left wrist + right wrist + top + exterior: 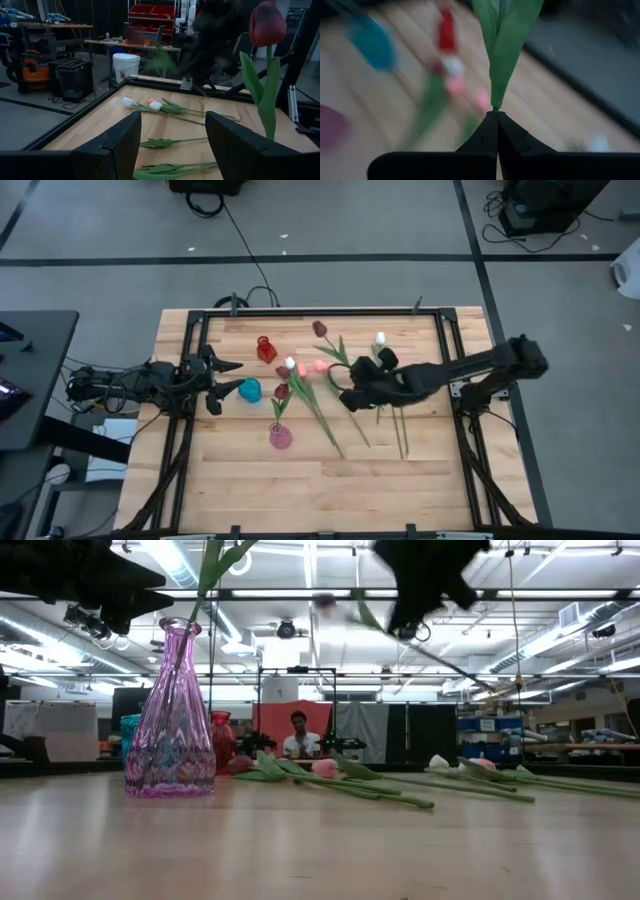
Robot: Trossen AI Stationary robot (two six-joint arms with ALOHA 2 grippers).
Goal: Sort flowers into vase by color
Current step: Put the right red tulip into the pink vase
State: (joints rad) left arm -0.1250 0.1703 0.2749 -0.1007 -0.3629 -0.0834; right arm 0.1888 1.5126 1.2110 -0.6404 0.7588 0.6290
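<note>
My right gripper (348, 398) is above the table's middle, shut on a dark red tulip (320, 328) with green leaves. My left gripper (228, 380) is open at the table's left, beside the teal vase (250, 390), touching nothing; its fingers (115, 145) frame the table beyond. A pink glass vase (170, 715) stands near the middle with one dark red tulip (267, 25) upright in it. A red vase (266, 348) stands farther back. White and pink tulips (305, 367) lie flat on the table, and another white one (380, 338) lies to their right. My right gripper pinches the tulip's green stem just below where the leaves spread (495, 104), between its two shut fingertips. The tulip reaches out beyond the fingertips, roughly in line with them, its head (320, 328) toward the far edge. It is lifted clear of the table.
Long green stems (330, 420) of the lying tulips run toward the near right across the table's middle. A black frame rail (300, 312) borders the wooden table. A person (300, 735) sits in the room beyond. Bare wood lies along the near edge.
</note>
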